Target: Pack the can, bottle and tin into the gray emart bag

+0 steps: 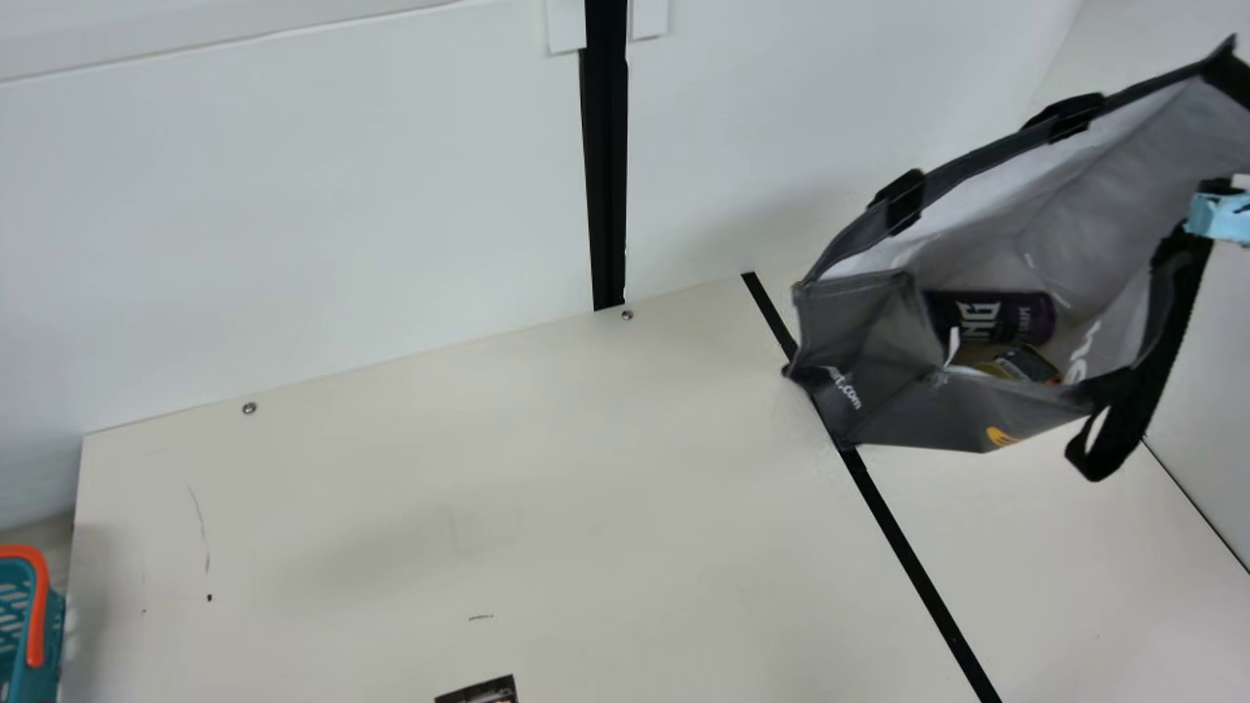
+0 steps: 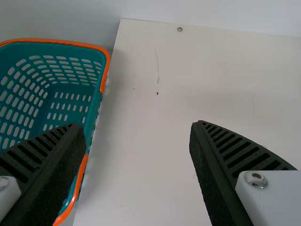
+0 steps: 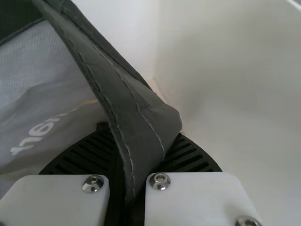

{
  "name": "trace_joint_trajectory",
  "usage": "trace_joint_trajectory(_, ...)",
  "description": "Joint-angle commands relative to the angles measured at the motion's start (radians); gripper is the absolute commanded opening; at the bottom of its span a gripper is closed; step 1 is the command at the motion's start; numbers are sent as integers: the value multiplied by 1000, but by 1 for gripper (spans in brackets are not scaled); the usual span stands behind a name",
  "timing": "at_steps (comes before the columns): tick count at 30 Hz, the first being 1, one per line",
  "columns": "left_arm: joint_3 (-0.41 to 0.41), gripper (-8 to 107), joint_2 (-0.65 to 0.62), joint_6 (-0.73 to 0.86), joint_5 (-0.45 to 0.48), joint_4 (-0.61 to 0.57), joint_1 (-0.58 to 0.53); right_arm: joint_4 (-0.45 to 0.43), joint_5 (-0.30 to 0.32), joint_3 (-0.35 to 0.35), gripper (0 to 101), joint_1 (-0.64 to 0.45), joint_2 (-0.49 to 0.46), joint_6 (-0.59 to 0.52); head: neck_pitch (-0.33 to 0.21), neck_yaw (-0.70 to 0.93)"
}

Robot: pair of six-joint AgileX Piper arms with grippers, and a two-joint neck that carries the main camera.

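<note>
The gray emart bag (image 1: 879, 342) gapes open, leaning, at the main view's right. Inside the bag a dark purple can (image 1: 1006, 317) lies on its side, touching a gold-and-black item (image 1: 1025, 363) whose kind I cannot tell. The right pincer (image 1: 1218, 200) is clamped on the bag's rim. Well apart from the bag, the left pincer (image 2: 136, 129) is spread with nothing between its fingers, near a teal basket (image 2: 96, 106). A dark printed item (image 1: 480, 691), cut off by the main view's edge, lies on the worktop (image 1: 547, 508), also apart from the bag.

Bright, diffuse light; soft shadows; right wrist view's background perhaps blurred
</note>
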Motion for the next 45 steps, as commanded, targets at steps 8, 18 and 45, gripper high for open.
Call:
trace_joint_trajectory(8, 0, 90, 0, 0, 0, 0, 0, -61, -48, -36, 0, -67, 56, 4, -23, -1)
trace_joint_trajectory(18, 0, 90, 0, 0, 0, 0, 0, -70, -52, -61, 0, -97, 110, 5, -23, -1)
trace_joint_trajectory(45, 0, 90, 0, 0, 0, 0, 0, -74, -54, -334, 0, 78, 342, 88, -23, -1)
